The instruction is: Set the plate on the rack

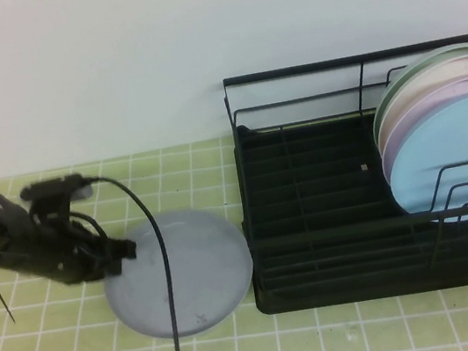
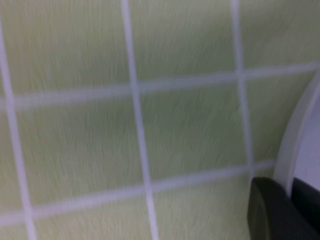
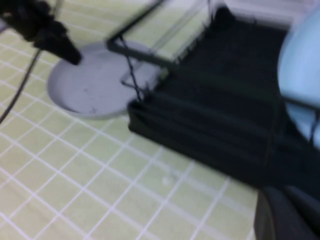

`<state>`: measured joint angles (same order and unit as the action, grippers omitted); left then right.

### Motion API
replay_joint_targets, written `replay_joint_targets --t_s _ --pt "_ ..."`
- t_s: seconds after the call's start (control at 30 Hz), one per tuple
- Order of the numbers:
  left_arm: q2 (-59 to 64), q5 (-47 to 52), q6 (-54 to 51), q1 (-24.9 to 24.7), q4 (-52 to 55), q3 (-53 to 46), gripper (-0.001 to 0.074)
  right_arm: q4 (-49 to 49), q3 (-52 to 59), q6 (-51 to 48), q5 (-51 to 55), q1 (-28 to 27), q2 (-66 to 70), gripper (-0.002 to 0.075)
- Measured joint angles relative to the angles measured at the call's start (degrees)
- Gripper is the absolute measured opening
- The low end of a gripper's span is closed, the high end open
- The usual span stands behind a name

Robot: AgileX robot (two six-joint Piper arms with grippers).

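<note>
Grey plate [image 1: 199,265] lies flat, face up, on the green-tiled bench [image 1: 348,335], just beside the black dish rack [image 1: 308,190]. It is round, so it has no long axis. A black cable [image 1: 169,284] crosses it. Pastel plates [image 1: 445,133] stand on edge at the rack's right end. The left gripper [image 1: 125,249] is pinched on the plate's left rim. The right gripper [image 3: 287,215], pressed together, shows only in its own wrist view, over the bench before the rack.

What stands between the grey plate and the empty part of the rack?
Only the rack's own left wall, beside the grey plate. The standing plates fill its right end only. The left gripper is shut on the plate's left rim; the right gripper, shut, hangs in front of the rack.
</note>
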<state>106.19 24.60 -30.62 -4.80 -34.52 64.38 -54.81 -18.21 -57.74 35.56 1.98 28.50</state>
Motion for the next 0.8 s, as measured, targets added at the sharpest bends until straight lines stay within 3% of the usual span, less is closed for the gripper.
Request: replay_joint_targets --t_s 0.07,0.13,0.23,0.3,0.47,0.6,0.7,0.8 --pt "-1.6 3.4 -0.3 0.6 0.1 0.6 0.0000 -5.2 0.0 -7.3 0.0 0.0 0.0 -0.0001" --pt "-4.2 8.6 -0.3 1.2 -0.6 0.8 0.0000 -16.4 0.0 -11.4 -0.6 0.0 0.0 -0.0001" --pt "-9.3 7.7 -0.3 1.7 0.0 1.0 0.0000 -37.3 0.0 -17.7 -0.9 0.0 0.0 -0.0001" --pt "-13.4 5.9 -0.6 2.2 -0.1 1.0 0.0000 -43.6 -0.1 -25.1 -1.0 0.0 0.0 -0.0001" --pt "-22.9 4.8 -2.0 2.2 -5.8 1.0 0.0000 -44.2 -0.1 -29.3 -1.3 0.0 0.0 -0.0001" --pt "-31.8 4.8 -10.8 2.0 -19.2 1.0 0.0000 -44.2 -0.6 -25.0 1.5 0.0 0.0 -0.0001" --pt "-37.6 4.6 -23.1 -0.2 -26.3 1.0 0.0000 -44.2 -0.6 -23.4 1.5 0.0 1.6 0.0000" --pt "-41.9 2.7 -23.9 -3.6 -30.7 1.0 0.0000 -44.2 -1.4 -23.1 1.4 0.0 4.6 0.0047"
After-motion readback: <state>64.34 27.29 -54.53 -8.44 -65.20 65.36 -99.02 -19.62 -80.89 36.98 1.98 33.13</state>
